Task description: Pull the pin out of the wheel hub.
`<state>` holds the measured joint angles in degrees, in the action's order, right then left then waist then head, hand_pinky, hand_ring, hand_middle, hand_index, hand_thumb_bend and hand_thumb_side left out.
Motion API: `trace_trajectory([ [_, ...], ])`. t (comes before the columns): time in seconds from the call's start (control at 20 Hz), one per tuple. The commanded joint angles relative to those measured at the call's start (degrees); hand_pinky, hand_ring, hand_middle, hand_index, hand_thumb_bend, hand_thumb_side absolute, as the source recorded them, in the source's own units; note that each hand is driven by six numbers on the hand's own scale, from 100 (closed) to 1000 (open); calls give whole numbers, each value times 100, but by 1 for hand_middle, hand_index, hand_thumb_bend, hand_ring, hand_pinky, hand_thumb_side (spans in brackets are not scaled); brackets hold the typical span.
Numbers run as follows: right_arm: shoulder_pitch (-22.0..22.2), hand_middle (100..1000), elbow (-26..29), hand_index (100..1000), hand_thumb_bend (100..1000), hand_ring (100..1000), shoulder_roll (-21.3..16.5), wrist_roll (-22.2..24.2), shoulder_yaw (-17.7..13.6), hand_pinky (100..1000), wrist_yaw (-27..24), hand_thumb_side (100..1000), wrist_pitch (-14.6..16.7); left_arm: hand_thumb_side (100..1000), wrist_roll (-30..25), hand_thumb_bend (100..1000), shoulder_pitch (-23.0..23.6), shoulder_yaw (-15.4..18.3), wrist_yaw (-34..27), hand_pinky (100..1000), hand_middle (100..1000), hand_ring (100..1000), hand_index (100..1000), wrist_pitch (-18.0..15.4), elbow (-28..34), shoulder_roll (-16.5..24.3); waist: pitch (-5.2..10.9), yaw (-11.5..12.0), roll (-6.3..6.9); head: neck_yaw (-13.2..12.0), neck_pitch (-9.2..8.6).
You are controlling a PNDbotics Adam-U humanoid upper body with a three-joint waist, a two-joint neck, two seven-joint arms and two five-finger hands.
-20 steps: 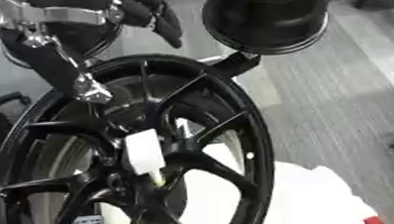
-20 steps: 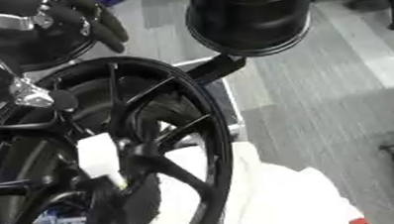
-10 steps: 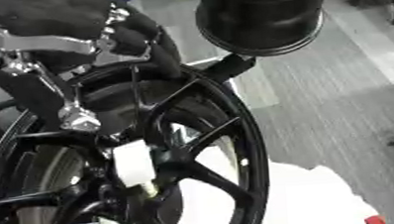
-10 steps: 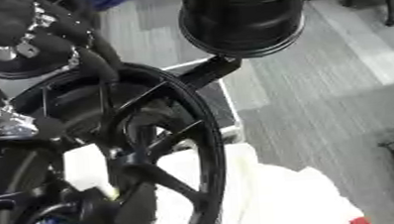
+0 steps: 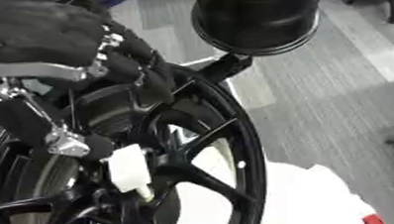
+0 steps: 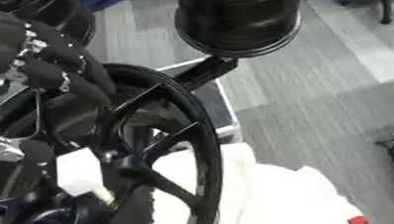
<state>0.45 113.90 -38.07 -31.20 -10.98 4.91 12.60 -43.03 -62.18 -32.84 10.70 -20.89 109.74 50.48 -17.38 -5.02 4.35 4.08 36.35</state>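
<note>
Fingers (image 5: pixel 131 51) of my left hand (image 5: pixel 84 67) are hard to read: I see dark padded shapes curling down from the upper left over the top of the wheel hub (image 5: pixel 237 146), but I cannot tell whether they are spread, pressed together or pinching anything. The hand and its silver arm parts (image 5: pixel 24 71) fill the upper left of both views, close to the camera.

Below them, the black wheel hub lies nearly flat, face up, its rim curving down the middle of the view and its spokes (image 5: pixel 198 134) meeting at a centre low on the left. A small white block (image 5: pixel 128 167) sits near that centre, with a thin pale stub sticking out of its lower end; I take this to be the pin. A silver fitting (image 5: pixel 66 143) of the arm hangs just left of and above the block. I cannot tell whether they touch.

Behind the hub, a second black wheel (image 6: pixel 242 16) stands on a dark post (image 6: pixel 194 74) at the top of the view. White cloth (image 6: pixel 276 198) lies at the lower right under the hub, on grey floor (image 5: pixel 338 99).

My right eye view shows more cloth behind the rim and a pale tray edge (image 6: pixel 228 126) beneath it; my left eye view shows more of the hand. Both show a red scrap (image 5: pixel 373 220) at the bottom edge.
</note>
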Motion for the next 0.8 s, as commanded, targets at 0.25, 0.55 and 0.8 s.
trace_trajectory([
  [0.25, -89, 654, 69, 779, 100, 753, -43, 24, -20, 769, 19, 330, -20, 244, -894, 369, 186, 16, 54, 874, 821, 870, 891, -921, 391, 436, 38, -30, -37, -23, -15],
  [0.55, -116, 653, 69, 779, 100, 753, 14, 20, -20, 768, 4, 350, -33, 265, -894, 351, 283, -42, 77, 874, 817, 868, 889, -961, 425, 502, 3, -25, -44, -120, 91],
  [0.8, -141, 653, 69, 779, 100, 752, 61, 19, -22, 767, -19, 366, -50, 240, -894, 354, 338, -132, 137, 873, 815, 865, 883, -1009, 358, 523, -25, -29, -44, -198, 167],
])
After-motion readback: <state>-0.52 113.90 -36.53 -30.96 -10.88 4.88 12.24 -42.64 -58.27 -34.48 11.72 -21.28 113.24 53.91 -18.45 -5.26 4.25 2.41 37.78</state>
